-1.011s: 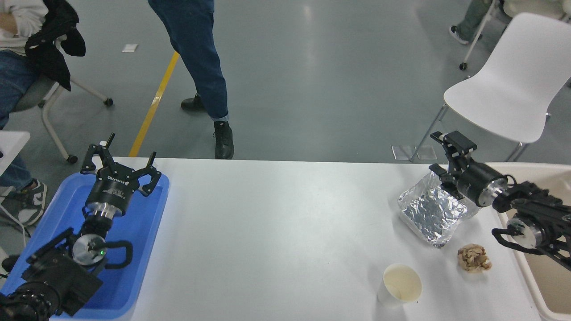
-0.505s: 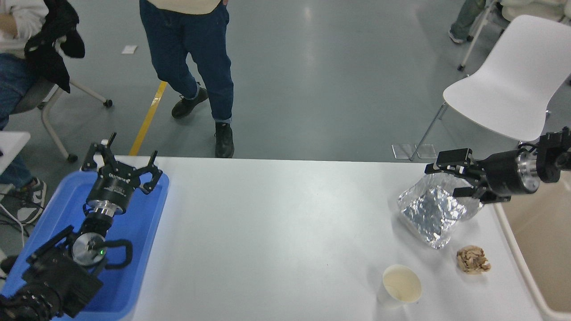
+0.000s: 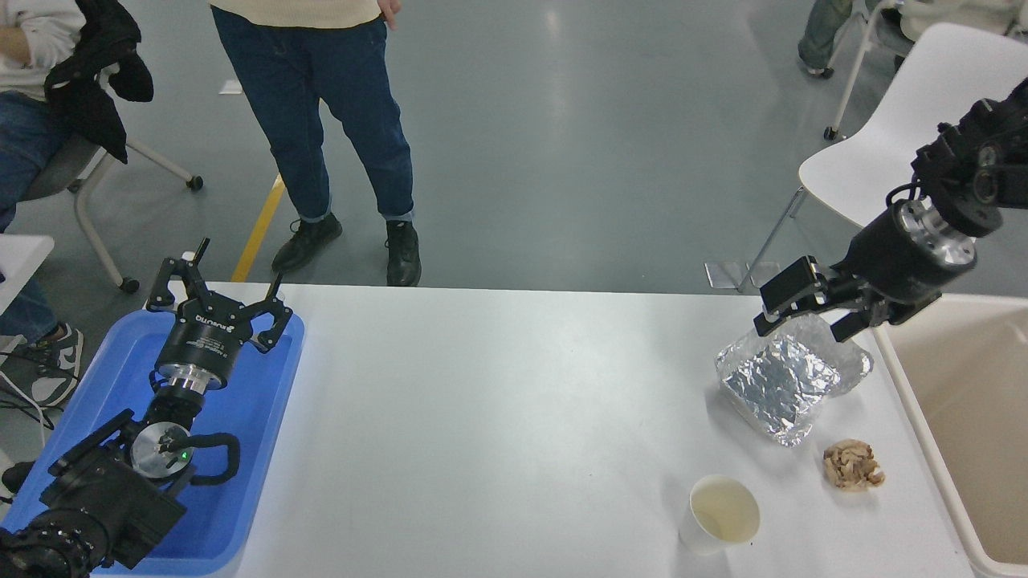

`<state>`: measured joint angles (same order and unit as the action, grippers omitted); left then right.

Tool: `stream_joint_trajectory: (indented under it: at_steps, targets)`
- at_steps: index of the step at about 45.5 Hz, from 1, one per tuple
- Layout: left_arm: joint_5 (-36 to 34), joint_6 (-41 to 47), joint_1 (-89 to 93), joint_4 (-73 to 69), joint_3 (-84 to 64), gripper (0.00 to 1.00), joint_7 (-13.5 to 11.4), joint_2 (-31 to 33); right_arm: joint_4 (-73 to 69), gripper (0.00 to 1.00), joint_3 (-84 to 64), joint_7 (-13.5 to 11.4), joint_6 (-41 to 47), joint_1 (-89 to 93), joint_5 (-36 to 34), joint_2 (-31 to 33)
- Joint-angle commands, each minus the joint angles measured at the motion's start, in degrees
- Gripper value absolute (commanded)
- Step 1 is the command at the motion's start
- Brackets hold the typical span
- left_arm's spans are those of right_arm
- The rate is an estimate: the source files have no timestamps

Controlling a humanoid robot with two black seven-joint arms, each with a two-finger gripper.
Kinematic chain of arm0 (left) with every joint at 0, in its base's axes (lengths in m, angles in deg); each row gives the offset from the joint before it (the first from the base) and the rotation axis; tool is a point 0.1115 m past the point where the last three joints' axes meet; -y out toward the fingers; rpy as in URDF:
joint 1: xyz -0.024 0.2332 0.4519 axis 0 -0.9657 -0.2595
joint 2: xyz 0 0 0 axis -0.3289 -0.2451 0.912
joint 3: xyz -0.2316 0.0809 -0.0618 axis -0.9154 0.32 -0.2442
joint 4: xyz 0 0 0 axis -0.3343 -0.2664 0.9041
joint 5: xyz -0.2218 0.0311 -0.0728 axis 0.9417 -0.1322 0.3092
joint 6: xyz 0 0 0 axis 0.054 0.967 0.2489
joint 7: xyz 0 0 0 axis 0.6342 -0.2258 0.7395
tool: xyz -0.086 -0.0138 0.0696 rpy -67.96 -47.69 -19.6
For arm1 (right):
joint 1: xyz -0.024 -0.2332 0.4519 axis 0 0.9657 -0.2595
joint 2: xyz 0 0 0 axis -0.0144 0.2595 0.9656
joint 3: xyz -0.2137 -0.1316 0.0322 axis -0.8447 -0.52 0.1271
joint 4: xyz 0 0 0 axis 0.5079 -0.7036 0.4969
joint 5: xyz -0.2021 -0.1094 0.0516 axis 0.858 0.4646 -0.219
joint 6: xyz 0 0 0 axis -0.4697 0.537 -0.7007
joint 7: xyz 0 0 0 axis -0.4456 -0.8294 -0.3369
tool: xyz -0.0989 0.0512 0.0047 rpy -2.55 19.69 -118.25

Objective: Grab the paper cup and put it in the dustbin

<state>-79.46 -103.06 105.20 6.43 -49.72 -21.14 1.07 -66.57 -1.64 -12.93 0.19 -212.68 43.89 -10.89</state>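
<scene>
Meanwhile the right arm has swung up from the dustbin (image 3: 964, 385) side, so its gripper (image 3: 811, 309) now hangs open and empty over the foil tray (image 3: 779, 381); the reach hasn't begun. Well nearer the camera than that pincer, the paper cup (image 3: 719, 514) stands upright, white, mouth open, untouched.
</scene>
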Motion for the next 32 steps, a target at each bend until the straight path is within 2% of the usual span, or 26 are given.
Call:
stream_joint_trajectory:
  at_steps: [1, 26, 32]
  targets:
    - [0.01, 0.09, 0.05, 0.0, 0.0, 1.0, 0.06, -0.03, -4.93, 1.0, -1.85, -0.06, 0.86, -10.87, 1.1, -3.18]
    - [-0.08, 0.01, 0.13, 0.0, 0.0, 1.0, 0.14, -0.03, -8.36, 1.0, -0.53, -0.06, 0.86, -11.85, 1.1, -3.18]
    - [-0.08, 0.01, 0.13, 0.0, 0.0, 1.0, 0.14, 0.05, -8.36, 1.0, -0.36, -0.06, 0.86, -10.35, 0.67, -1.52]
